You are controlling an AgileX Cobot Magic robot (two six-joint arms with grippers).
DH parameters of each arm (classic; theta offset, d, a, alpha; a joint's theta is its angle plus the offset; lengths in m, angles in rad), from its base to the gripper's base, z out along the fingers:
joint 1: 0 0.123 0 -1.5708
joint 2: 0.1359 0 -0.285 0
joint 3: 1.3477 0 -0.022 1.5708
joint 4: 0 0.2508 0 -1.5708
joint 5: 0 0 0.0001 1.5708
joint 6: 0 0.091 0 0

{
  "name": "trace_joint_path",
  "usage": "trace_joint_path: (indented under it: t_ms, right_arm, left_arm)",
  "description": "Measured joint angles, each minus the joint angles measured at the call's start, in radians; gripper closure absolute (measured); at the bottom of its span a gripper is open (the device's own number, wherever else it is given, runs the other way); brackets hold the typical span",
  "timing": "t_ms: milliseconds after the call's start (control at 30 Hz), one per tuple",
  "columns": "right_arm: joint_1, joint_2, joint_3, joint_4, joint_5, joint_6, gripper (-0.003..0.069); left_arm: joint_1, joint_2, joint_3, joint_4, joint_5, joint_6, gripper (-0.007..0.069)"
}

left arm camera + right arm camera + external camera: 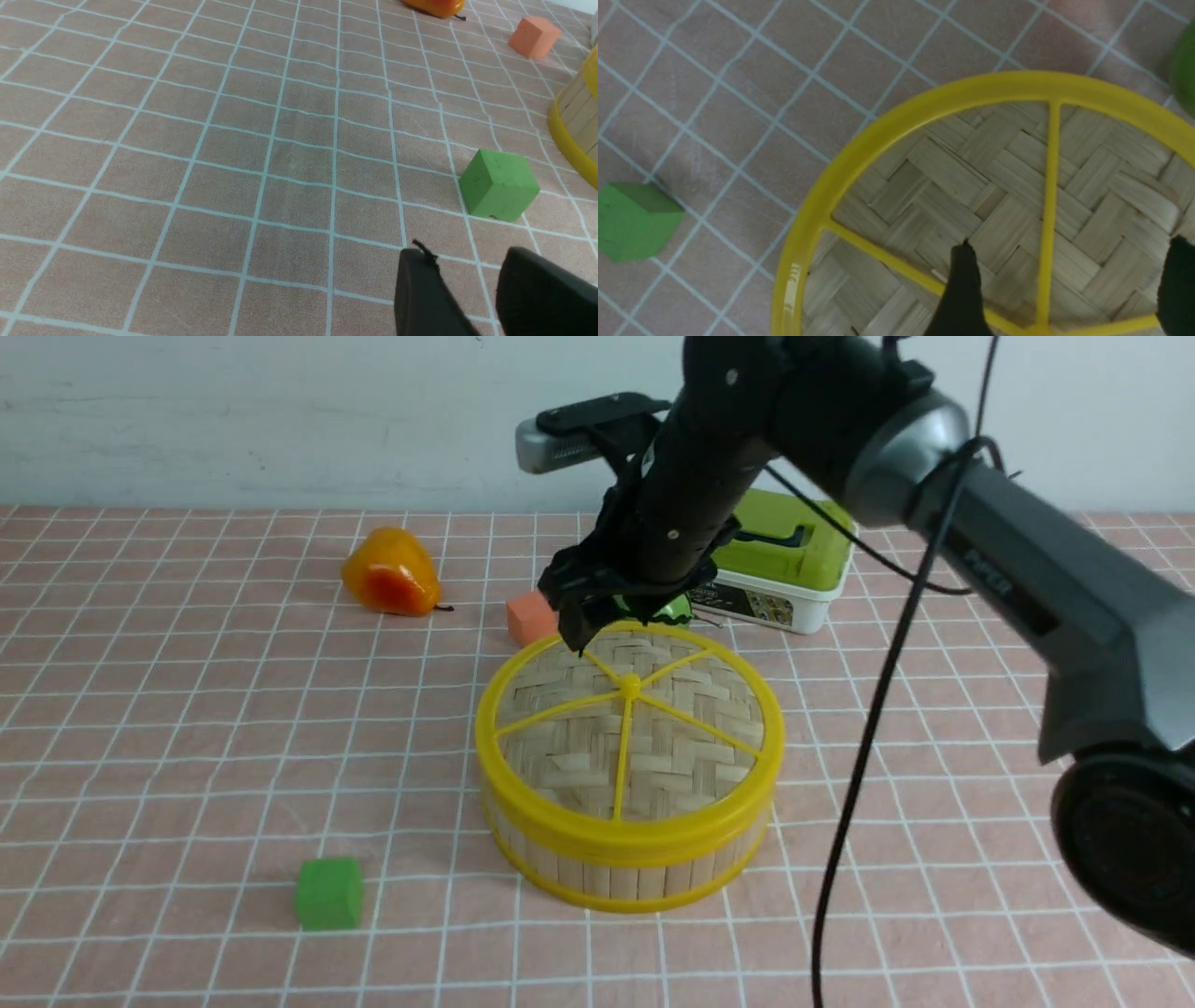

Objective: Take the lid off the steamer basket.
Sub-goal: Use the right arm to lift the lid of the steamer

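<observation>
One pink gridded cloth (187, 756) under the steamer basket (616, 875), pale wall (233, 420) behind.

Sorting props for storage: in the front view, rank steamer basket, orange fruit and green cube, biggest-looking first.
1. steamer basket, plainly largest.
2. orange fruit, narrowly next.
3. green cube, smallest despite sitting nearer the camera.

Front view is looking forward and down over the desk (187, 756). Left wrist is skimming low; right wrist is looking down close on the lid (994, 210). All are sharing the green cube (329, 893).
</observation>
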Motion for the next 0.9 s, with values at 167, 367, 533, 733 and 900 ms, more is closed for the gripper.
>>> trace_joint_path:
  t_ms: [167,367,533,733,900]
  right_arm:
    - [0.008,0.002,0.028,-0.051,0.001,0.034,0.0239]
    - [0.008,-0.015,0.125,-0.05,0.0,0.036,0.0277]
    - [0.008,-0.022,0.141,-0.049,-0.006,0.038,0.0283]
    - [0.008,-0.023,0.141,-0.045,-0.005,0.038,0.0386]
    - [0.008,-0.039,0.143,-0.035,-0.001,0.038,0.0587]
  left_arm:
    - [0.0,0.0,0.0,0.0,0.0,0.0,0.0385]
    - [0.0,0.0,0.0,0.0,0.0,0.0,0.0385]
    - [0.0,0.0,0.0,0.0,0.0,0.0,0.0385]
    - [0.0,0.0,0.0,0.0,0.0,0.0,0.0385]
    - [0.0,0.0,0.0,0.0,0.0,0.0,0.0385]
